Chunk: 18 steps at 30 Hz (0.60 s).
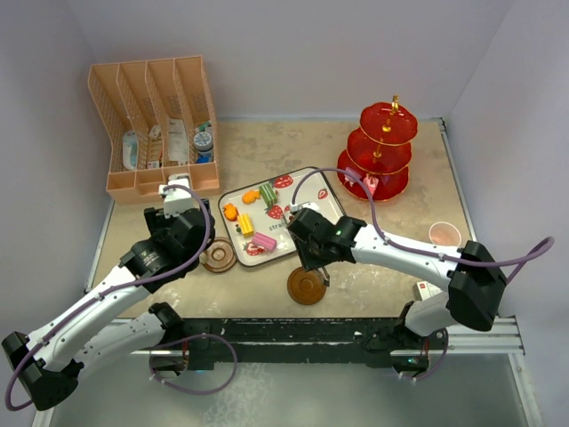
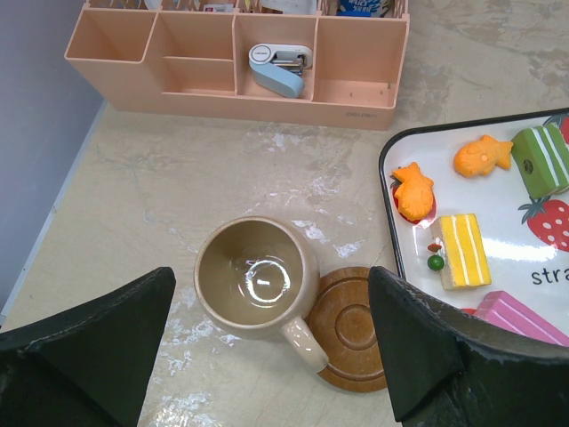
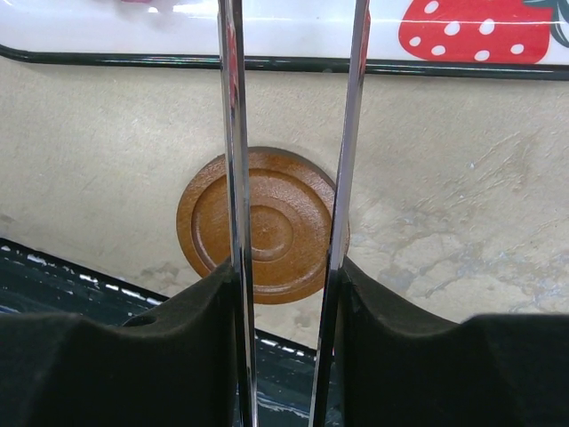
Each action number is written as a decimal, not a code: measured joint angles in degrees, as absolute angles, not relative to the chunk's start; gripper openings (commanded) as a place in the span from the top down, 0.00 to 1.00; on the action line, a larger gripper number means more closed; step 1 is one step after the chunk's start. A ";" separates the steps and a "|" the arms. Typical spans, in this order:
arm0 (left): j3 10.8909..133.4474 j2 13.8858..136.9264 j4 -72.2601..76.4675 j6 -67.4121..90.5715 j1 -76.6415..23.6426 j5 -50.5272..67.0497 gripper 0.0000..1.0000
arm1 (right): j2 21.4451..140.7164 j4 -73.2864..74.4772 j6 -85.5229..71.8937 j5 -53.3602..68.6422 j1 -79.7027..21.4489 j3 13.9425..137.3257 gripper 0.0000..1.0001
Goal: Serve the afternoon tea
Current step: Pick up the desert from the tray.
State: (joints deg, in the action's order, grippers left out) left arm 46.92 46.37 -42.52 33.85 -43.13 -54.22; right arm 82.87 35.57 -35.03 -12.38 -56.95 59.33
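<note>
Left gripper (image 2: pixel 271 274) is hanging spread wide above the tan mug (image 2: pixel 253 276); right gripper (image 3: pixel 286 267) is clamping the metal tongs (image 3: pixel 233 133).
The mug is sitting upright directly under the gap between the left fingers, its handle reaching over the rim of a brown saucer (image 2: pixel 351 325) beside the right-hand finger, with toy cakes (image 2: pixel 462 249) lying on the tray (image 2: pixel 387 169) beyond. The tongs' two blades are running forward from the right fingers, crossing above the other saucer (image 3: pixel 267 227).
</note>
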 measured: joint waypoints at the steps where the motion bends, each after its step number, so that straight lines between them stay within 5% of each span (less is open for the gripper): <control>1: 46.92 46.37 -42.52 33.85 -43.16 -54.22 0.13 | 82.87 35.70 -35.05 -12.47 -56.95 59.35 0.57; 18: 46.92 46.44 -42.54 33.85 -43.13 -54.19 0.13 | 83.02 35.31 -34.26 -11.46 -54.41 60.03 0.58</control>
